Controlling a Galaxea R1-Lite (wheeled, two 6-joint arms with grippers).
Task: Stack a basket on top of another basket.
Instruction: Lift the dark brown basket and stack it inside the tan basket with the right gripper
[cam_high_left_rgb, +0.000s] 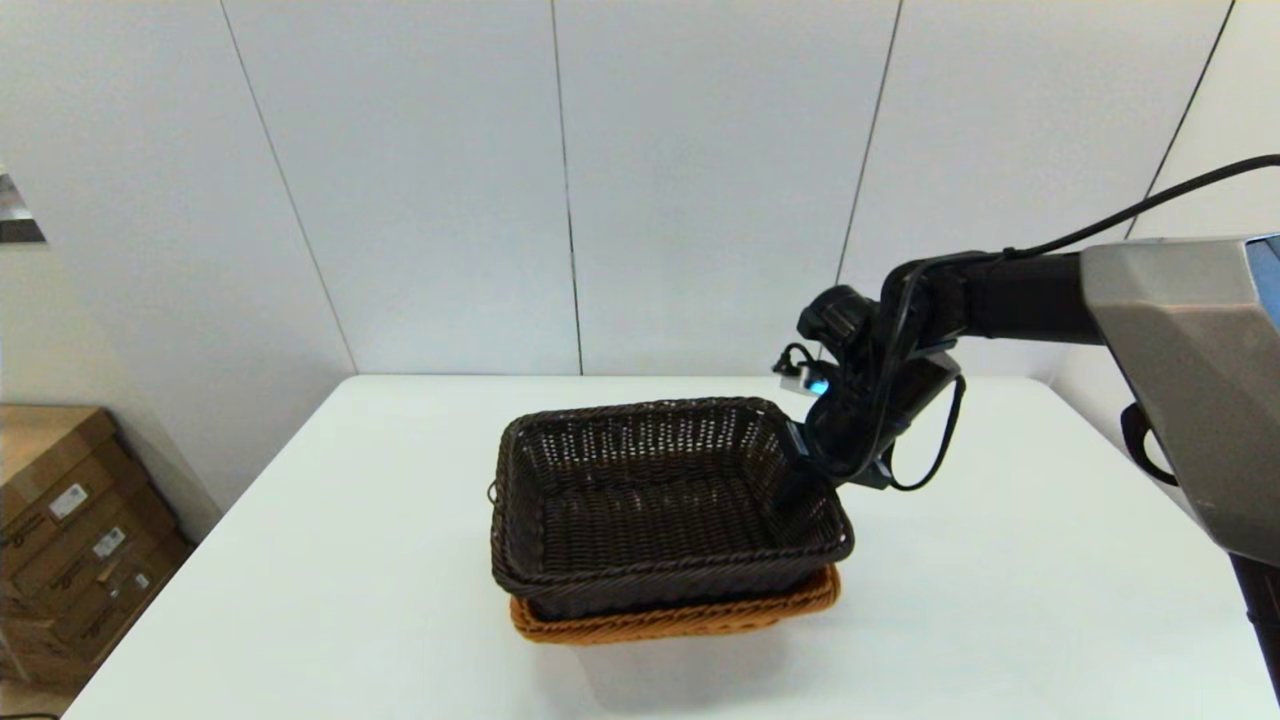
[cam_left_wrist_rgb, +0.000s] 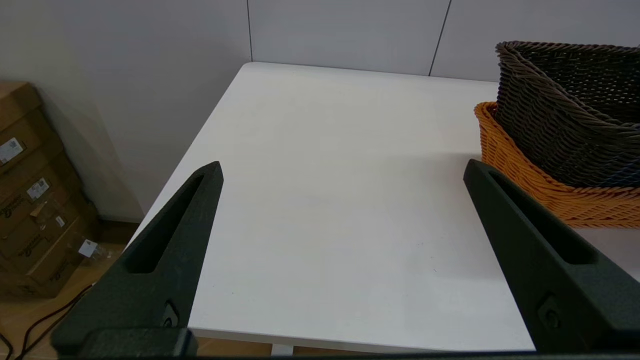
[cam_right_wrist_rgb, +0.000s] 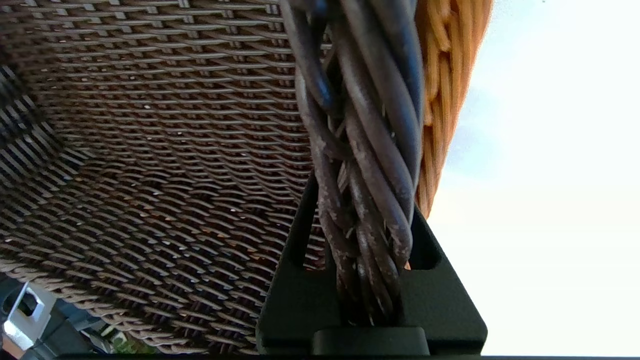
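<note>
The right claw (cam_high_left_rgb: 800, 470) is clamped on the braided rim of the dark brown, almost black, rectangular woven wicker basket (cam_high_left_rgb: 660, 500), gripping its right-hand short side. In the right wrist view the thick twisted rim strands run straight up between the two black fingers (cam_right_wrist_rgb: 295, 280), one finger inside the basket wall and one outside it.

Directly under the claw's load sits the orange-tan rectangular woven wicker basket (cam_high_left_rgb: 680, 618), resting on the white worktop (cam_high_left_rgb: 1000, 600). The dark basket is nested partly inside it, and only a band of the orange-tan rim shows below the dark one along the side nearest the robot. The dark basket sits tilted, its far end riding higher than its near end, and its rim stands well above the orange-tan rim, as the left wrist view shows.

The left claw (cam_left_wrist_rgb: 342, 167) is well apart from both baskets, off to their left over the bare worktop near its edge, its fingers (cam_left_wrist_rgb: 170, 240) spread wide and holding nothing. Beyond the worktop's left edge, brown cardboard boxes (cam_high_left_rgb: 70, 530) stand on the floor.
</note>
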